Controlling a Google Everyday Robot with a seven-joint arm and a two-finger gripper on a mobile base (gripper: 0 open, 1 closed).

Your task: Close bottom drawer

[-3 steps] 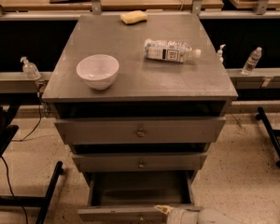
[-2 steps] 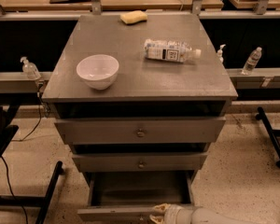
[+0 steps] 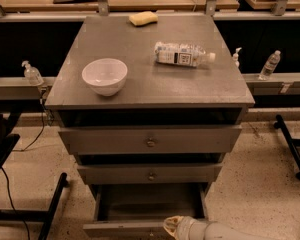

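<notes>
1. Drawer status: the bottom drawer (image 3: 149, 210) is pulled well out at the base of the cabinet (image 3: 155, 91). Its interior is exposed, so closing is not yet done.
2. The gripper (image 3: 174, 225) sits at that drawer front's top edge, right of centre, with the arm entering from the lower right. It is probably placed there to push the front inward. Whether it is parted or closed cannot be told.
3. The middle drawer (image 3: 150, 174) and top drawer (image 3: 150, 140) stand slightly proud, above the push line.
4. On the cabinet top, a white bowl (image 3: 105, 75) sits near the front-left corner. A bottle (image 3: 182, 54) lies on its side toward the right edge and could roll if jolted. A sponge (image 3: 143, 18) rests at the back edge.
</notes>
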